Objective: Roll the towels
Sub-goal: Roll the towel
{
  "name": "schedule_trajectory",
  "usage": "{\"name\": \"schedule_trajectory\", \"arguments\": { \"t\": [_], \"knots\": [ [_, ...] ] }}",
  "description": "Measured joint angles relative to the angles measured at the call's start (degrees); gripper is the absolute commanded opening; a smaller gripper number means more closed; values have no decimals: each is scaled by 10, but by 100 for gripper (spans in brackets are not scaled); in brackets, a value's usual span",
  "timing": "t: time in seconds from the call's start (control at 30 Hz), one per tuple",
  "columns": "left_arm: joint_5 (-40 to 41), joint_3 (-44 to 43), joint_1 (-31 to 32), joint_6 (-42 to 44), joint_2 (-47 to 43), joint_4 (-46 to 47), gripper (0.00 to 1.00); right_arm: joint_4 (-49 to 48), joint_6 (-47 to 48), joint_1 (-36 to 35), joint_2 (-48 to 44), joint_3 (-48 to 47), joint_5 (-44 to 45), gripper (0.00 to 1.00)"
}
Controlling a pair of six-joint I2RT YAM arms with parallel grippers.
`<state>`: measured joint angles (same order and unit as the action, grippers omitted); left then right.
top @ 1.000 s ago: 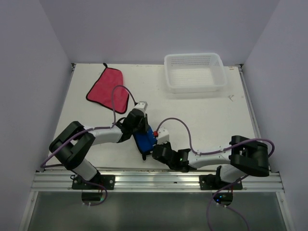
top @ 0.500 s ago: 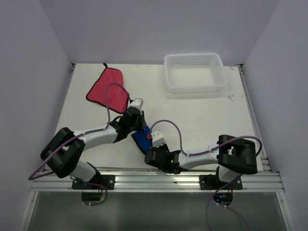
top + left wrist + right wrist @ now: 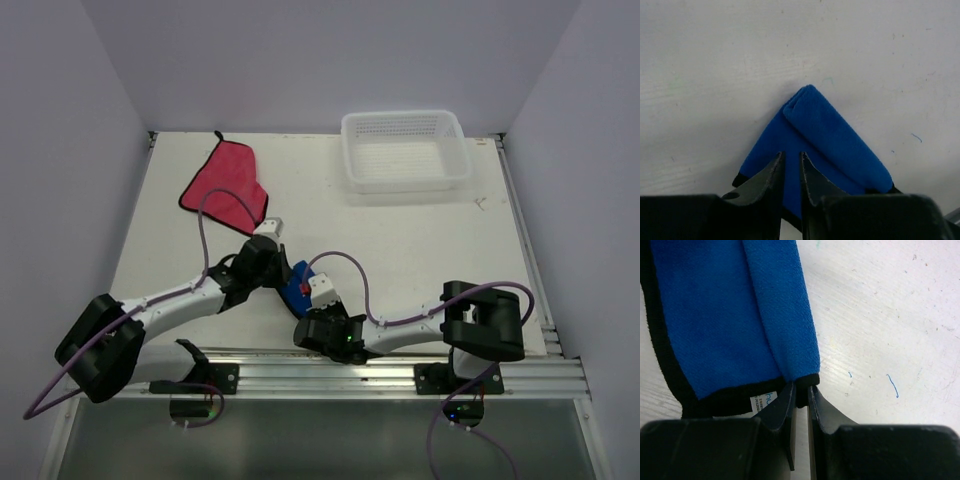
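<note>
The blue towel (image 3: pixel 293 283) lies near the front edge of the tabletop (image 3: pixel 420 230), between the two arms and partly hidden under them. It is soft, with a fine nubbly pile and a black stitched hem. The left wrist view shows it (image 3: pixel 825 135) partly rolled: a plump tube of cloth runs slantwise over a flatter layer, and the two meet in a rounded point at the far end. In the right wrist view the same towel (image 3: pixel 725 315) has a long rounded fold along its right side. A small white label (image 3: pixel 764 401) with blue lettering is sewn at its hem.

The left pincer (image 3: pixel 790 155) is narrow, its black fingers nearly together, with the towel's near edge in the slit between them. The right pincer (image 3: pixel 801 390) is just as narrow and nips the black hem at the end of the fold. From above, both pincers (image 3: pixel 283 268) (image 3: pixel 305 305) sit right at the blue cloth.

The pink-red towel (image 3: pixel 225 190) lies flat and unrolled at the far left. It is a skewed square with a dark border and a short dark loop at its far corner, well apart from the blue one. A white mesh plastic basket (image 3: pixel 405 118) with a rounded rim stands at the far right.

The tabletop is matte white, scuffed and speckled, with a few small blue pen marks. Plain pale lilac-grey walls (image 3: pixel 330 60) close it in on three sides. A ribbed metal rail (image 3: pixel 330 375) carrying the arm bases runs along the near edge.
</note>
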<state>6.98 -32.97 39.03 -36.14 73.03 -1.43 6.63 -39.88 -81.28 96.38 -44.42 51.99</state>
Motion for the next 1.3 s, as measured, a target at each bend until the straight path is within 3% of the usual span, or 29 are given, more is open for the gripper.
{"name": "schedule_trajectory", "arguments": {
  "t": [0.2, 0.5, 0.97, 1.3],
  "knots": [
    [-39, 60, 0, -25, -33, 0, 20, 5, -2, -4, 0, 0, 6, 0],
    [-76, 69, 0, -39, -39, 26, 19, 38, -6, -24, 16, -21, 29, 0],
    [-99, 65, 0, -40, 48, 80, 18, 119, 0, -81, 94, -104, 99, 0],
    [-108, 41, 0, -37, 78, 90, 18, 153, 68, -116, 163, -161, 145, 0]
  ]
}}
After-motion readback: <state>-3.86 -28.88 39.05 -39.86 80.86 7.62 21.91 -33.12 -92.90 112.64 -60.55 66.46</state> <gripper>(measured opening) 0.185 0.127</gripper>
